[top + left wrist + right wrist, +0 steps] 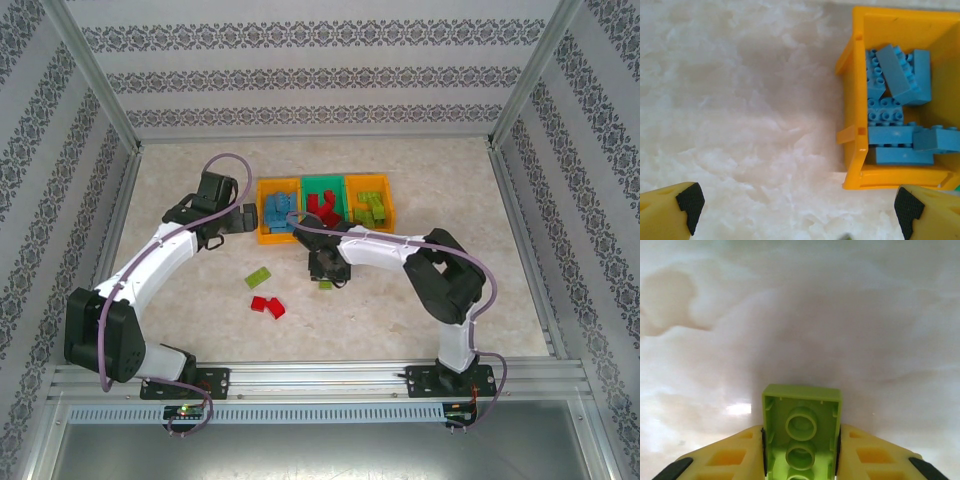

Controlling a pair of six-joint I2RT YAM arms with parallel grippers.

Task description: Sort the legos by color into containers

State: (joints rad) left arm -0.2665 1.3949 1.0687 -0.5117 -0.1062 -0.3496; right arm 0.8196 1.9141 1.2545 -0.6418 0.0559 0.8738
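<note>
Pinching a lime brick upside down, the right gripper sits low over the tabletop, just in front of the three bins. The left gripper is spread wide, holding nothing, beside the orange bin full of blue bricks. One green brick and two red ones lie loose nearby.

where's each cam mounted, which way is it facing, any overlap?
Top external: above and behind the bases, facing down at the table; left arm, right arm show.
Left wrist: on the left arm, facing down beside the orange bin of blue bricks; open left pincer tips at bottom corners.
Right wrist: near the table, facing along the right pincer, shut on a lime green brick.
Shared: top and left wrist both see that bin.
</note>
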